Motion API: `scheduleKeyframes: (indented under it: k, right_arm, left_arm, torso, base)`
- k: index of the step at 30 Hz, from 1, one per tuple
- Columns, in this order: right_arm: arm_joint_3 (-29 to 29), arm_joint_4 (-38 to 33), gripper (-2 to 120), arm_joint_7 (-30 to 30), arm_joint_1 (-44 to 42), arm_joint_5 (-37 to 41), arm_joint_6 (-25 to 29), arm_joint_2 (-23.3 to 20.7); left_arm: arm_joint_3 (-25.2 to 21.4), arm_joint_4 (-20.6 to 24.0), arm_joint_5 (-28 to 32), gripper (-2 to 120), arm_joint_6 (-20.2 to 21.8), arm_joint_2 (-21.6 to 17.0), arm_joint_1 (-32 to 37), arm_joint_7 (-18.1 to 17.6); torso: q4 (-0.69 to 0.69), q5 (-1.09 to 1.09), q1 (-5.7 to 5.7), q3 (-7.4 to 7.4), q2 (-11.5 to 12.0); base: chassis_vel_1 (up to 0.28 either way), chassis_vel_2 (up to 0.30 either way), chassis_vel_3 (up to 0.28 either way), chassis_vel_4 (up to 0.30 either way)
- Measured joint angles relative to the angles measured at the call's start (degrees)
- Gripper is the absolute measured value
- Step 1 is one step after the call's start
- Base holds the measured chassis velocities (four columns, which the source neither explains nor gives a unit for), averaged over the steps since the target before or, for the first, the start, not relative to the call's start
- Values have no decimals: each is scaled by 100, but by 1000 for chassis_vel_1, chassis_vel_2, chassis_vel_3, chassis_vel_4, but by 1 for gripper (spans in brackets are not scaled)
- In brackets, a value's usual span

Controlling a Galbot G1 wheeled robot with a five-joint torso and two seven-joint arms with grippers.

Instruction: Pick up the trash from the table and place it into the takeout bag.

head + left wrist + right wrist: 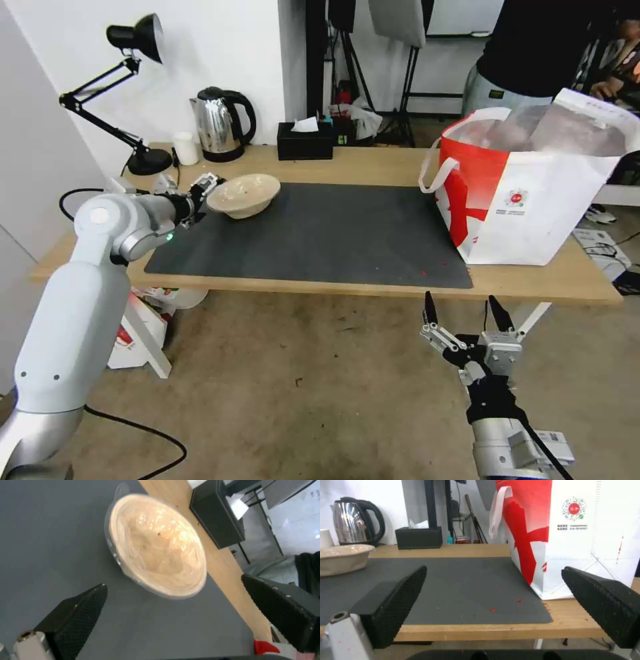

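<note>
1. The shallow beige bowl point(243, 195), matte outside and glossy with film in my left wrist view, sits on the dark grey rectangular mat point(320, 233) near its far left corner.
2. The boxy red-and-white takeout bag point(527, 187) with foil lining and white strap handles stands at the light-wood table's point(373, 167) right end.
3. My right wrist view shows the small round red logo point(574, 508) close up; the head view shows the bag's open top.
4. My left gripper point(203, 193) is spread wide just beside the bowl's rim, its ribbed black fingers point(80, 615) holding nothing.
5. My right gripper point(463, 313) is held in front of the table's near edge, jaws wide apart, empty.
</note>
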State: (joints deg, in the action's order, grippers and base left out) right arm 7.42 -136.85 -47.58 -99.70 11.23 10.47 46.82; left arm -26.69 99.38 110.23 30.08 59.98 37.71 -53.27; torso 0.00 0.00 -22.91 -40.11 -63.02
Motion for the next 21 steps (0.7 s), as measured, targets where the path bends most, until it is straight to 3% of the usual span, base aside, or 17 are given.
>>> scheduleKeyframes:
  k: [11,21]
  right_arm:
    - [0,0,100,0,0,0,0,0]
    - [0,0,100,0,0,0,0,0]
  left_arm:
    - [-91,-51,186,100,133,97,41,-342]
    - [-122,-166,176,100,95,245,9,-320]
  torso:
    - [0,0,0,0,0]
    - [0,0,0,0,0]
  base:
    - [0,0,0,0]
    - [0,0,0,0]
